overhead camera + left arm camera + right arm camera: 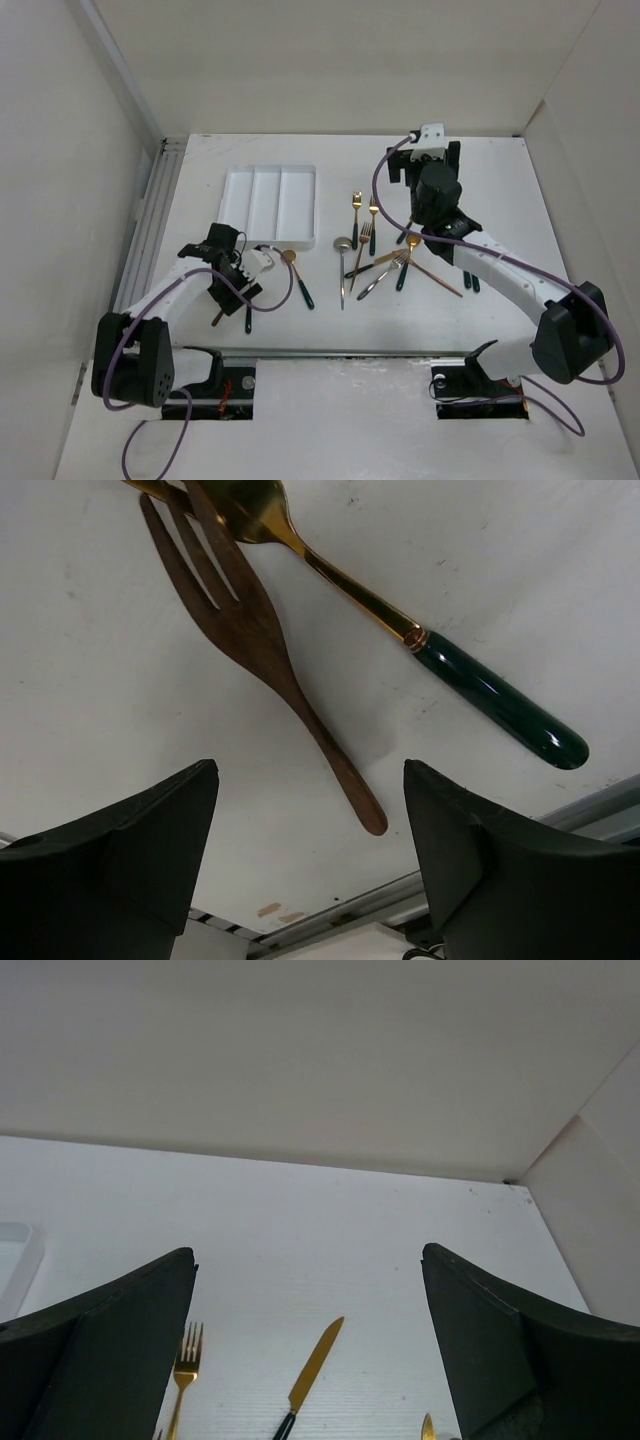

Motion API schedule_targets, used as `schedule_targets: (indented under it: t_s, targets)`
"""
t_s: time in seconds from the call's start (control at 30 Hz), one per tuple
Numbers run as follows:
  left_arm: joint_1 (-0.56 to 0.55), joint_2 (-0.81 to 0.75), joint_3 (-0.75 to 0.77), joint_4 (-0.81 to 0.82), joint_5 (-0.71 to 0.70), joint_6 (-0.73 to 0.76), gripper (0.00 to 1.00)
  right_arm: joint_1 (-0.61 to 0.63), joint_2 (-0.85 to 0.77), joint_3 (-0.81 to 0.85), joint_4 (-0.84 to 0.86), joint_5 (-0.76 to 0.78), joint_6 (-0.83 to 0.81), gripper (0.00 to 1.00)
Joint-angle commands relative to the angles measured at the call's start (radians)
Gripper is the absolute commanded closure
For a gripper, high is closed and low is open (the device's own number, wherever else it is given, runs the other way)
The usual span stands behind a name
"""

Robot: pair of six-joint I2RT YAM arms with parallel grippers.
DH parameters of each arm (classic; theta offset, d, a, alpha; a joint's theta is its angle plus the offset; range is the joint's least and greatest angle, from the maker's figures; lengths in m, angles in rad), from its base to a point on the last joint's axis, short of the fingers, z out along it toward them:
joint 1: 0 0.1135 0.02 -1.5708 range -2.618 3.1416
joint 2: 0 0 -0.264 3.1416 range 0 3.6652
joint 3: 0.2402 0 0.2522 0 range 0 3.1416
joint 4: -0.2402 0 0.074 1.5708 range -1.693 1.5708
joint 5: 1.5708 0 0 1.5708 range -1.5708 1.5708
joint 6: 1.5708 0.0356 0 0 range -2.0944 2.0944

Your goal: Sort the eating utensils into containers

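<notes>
- Left fingers (150,850) are spread apart with nothing between them, and the left gripper (310,767) hangs low over the table (100,680).
- Just ahead of the tips lies a brown wooden fork (270,650), handle end pointing into the gap. A gold utensil (350,585) with a dark green handle crosses under its prongs.
- Right gripper (310,1252) is wide open too, holding nothing. A gold fork (183,1365) and a gold knife (315,1360) lie on the table beyond the gap.
- The white tray (268,200) sits just past the left gripper, and the cutlery pile (385,262) is to its right.
</notes>
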Motion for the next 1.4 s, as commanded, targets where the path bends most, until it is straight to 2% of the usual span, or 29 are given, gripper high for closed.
schedule_targets:
  t_s: [0.0, 0.1, 0.23, 0.37, 0.5, 0.53, 0.63, 0.67, 0.87, 1.13, 1.23, 1.37]
  targets:
    - [-0.003, 0.043, 0.031, -0.037, -0.016, -0.017, 0.29, 0.027, -0.003, 0.005, 0.018, 0.042, -0.008, 0.00]
    - [-0.012, 0.082, 0.021, -0.011, -0.038, -0.040, 0.30, 0.038, -0.014, -0.007, 0.018, 0.062, -0.008, 0.00]
    - [-0.012, 0.141, -0.020, 0.047, -0.129, -0.066, 0.38, 0.038, -0.024, -0.029, 0.018, 0.071, -0.017, 0.00]
    - [-0.012, 0.193, -0.020, 0.047, -0.093, -0.077, 0.47, 0.038, -0.034, -0.029, 0.018, 0.081, -0.037, 0.00]
    - [-0.012, 0.250, -0.011, 0.056, -0.070, -0.115, 0.66, 0.038, -0.015, -0.018, 0.018, 0.104, -0.055, 0.00]
    - [-0.012, 0.267, -0.011, 0.057, -0.070, -0.115, 0.76, 0.038, -0.006, -0.018, 0.018, 0.104, -0.055, 0.00]
    - [-0.012, 0.313, 0.011, 0.066, -0.058, -0.144, 0.89, 0.038, -0.006, -0.007, 0.018, 0.113, -0.066, 0.00]
    - [-0.012, 0.325, 0.011, 0.066, -0.058, -0.154, 1.00, 0.038, 0.003, -0.007, 0.018, 0.113, -0.076, 0.00]
    - [-0.012, 0.325, 0.020, 0.066, -0.048, -0.172, 1.00, 0.038, 0.014, 0.002, 0.018, 0.113, -0.077, 0.00]
    - [0.011, 0.235, 0.195, 0.001, 0.037, -0.224, 1.00, 0.038, 0.014, 0.011, 0.028, 0.104, -0.067, 0.00]
    - [0.011, 0.164, 0.282, -0.045, 0.106, -0.215, 1.00, 0.038, 0.023, 0.011, 0.028, 0.104, -0.067, 0.00]
    - [0.072, 0.109, 0.414, -0.065, 0.307, -0.190, 1.00, 0.038, 0.023, 0.020, 0.028, 0.085, -0.058, 0.00]
